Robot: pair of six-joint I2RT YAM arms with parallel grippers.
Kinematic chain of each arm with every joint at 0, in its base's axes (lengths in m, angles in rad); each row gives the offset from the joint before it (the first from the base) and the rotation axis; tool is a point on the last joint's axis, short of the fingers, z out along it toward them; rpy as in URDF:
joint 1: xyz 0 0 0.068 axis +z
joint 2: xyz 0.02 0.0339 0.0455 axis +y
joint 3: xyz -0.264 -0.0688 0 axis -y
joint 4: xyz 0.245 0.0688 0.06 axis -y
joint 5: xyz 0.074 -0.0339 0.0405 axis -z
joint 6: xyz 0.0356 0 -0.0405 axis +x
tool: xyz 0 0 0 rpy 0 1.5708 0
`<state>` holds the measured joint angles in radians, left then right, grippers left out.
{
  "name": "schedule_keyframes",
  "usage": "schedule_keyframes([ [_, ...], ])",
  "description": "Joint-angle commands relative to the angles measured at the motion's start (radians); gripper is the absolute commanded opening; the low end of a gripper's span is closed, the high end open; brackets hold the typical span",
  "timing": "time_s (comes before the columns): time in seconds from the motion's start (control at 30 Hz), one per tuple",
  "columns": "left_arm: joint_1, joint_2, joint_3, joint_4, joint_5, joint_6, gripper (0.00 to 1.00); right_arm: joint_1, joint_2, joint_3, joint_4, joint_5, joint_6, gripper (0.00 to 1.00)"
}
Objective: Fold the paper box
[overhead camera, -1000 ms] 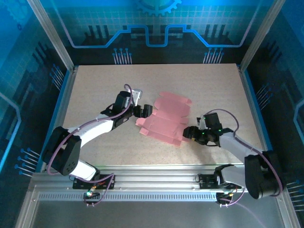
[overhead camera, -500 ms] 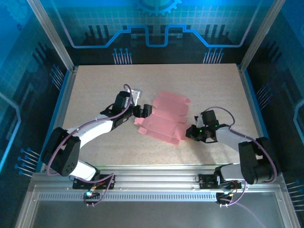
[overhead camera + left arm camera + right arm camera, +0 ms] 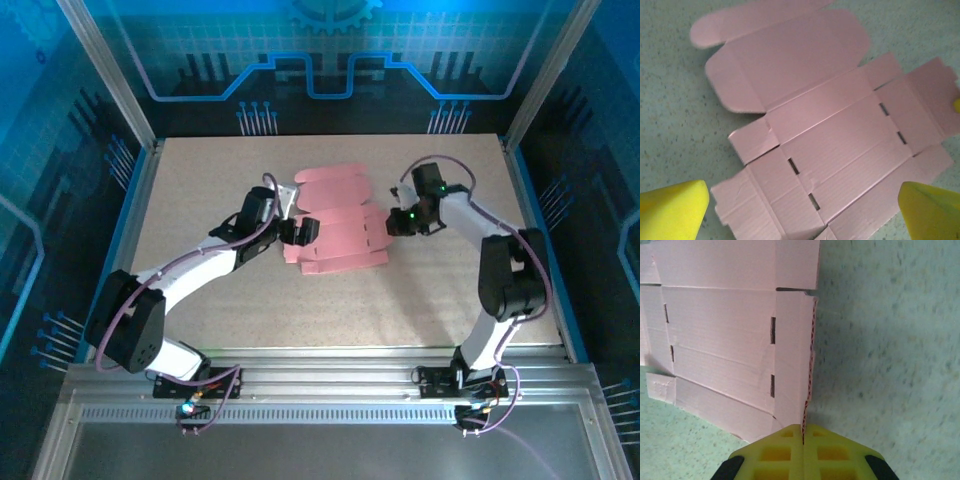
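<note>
The paper box [image 3: 335, 225] lies as a flat, unfolded pink die-cut sheet near the middle of the counter [image 3: 200, 170], its rounded flaps toward the far side. At the sheet's right edge the right fingers [image 3: 775, 452] are pressed together on the card. In the right wrist view the thin edge of the outer panel runs straight into the seam between the yellow pads. That panel seems raised a little, throwing a shadow beside it, which suits pinching a side strip to turn it up along its crease. Over the sheet's left end the left fingers [image 3: 675, 210] stand spread wide, one pad to each side of the slotted panels, holding nothing. I judge they are posed there to steady the sheet against sliding while the right side is lifted.
</note>
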<state>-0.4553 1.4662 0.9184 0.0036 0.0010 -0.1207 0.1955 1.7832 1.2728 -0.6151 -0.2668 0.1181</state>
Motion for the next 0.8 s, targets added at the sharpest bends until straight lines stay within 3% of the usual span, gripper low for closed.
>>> schedule_keyframes([
  [0.0, 0.001, 0.016, 0.052, -0.018, 0.067, 0.052, 0.99, 0.061, 0.045, 0.139, -0.159, 0.076, -0.178, 0.00],
  [0.17, 0.001, 0.022, 0.100, 0.013, 0.149, 0.156, 0.99, 0.157, 0.070, 0.262, -0.182, 0.203, -0.368, 0.00],
  [0.37, 0.024, 0.032, 0.173, -0.034, 0.219, 0.283, 0.99, 0.195, 0.038, 0.317, -0.195, 0.191, -0.564, 0.00],
  [0.63, 0.124, 0.119, 0.329, -0.042, 0.536, 0.349, 0.99, 0.186, 0.108, 0.517, -0.252, 0.177, -0.760, 0.00],
  [0.77, 0.154, 0.241, 0.507, -0.197, 0.524, 0.341, 0.99, 0.191, 0.165, 0.592, -0.259, 0.192, -0.799, 0.00],
])
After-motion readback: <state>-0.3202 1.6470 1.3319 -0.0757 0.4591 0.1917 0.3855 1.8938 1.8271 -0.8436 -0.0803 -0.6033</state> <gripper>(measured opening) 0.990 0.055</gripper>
